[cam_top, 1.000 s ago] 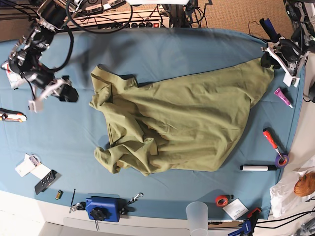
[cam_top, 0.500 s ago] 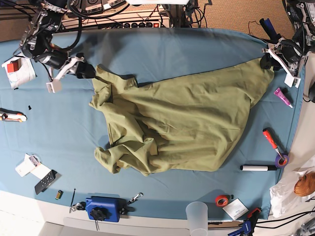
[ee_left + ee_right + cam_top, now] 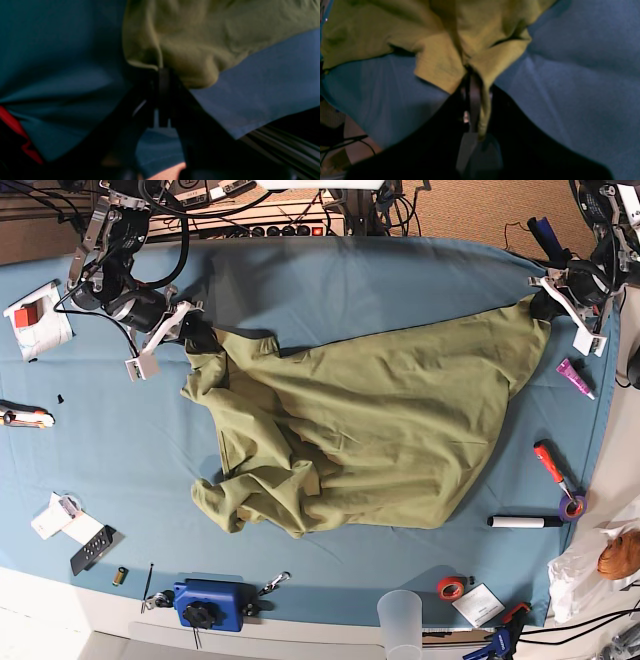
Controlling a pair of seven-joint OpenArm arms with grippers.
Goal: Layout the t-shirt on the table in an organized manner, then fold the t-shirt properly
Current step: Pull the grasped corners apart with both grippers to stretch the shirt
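from the base view i see the whole olive-green t-shirt point(image 3: 370, 430) lying crumpled across the middle of the teal table point(image 3: 120, 470), its bulk bunched toward 7 o'clock and one corner drawn out toward 2 o'clock; the wrist views show only small patches of it. around the cloth, which only the base view shows, sit a red-handled screwdriver point(image 3: 549, 462) at 4 o'clock, a white marker point(image 3: 524, 522) below it, a blue tool point(image 3: 208, 604) at 6 o'clock and a clear cup point(image 3: 400, 621) near the front edge. in the base view my left gripper point(image 3: 545, 298) sits at the shirt's 2 o'clock corner and my right gripper point(image 3: 195, 332) at its 10 o'clock corner, but i cannot judge the jaws from there. the left wrist view settles it: the left gripper point(image 3: 163, 72) has its jaws pressed together on a rounded fold of the t-shirt point(image 3: 200, 37), the cloth spreading away toward 12 o'clock. the right wrist view shows the right gripper point(image 3: 472, 75) likewise clamped tight on a pinched edge of the t-shirt point(image 3: 440, 32), a thin strip of fabric trailing down between the jaws, the rest fanning out toward 11 o'clock over the table point(image 3: 582, 75).
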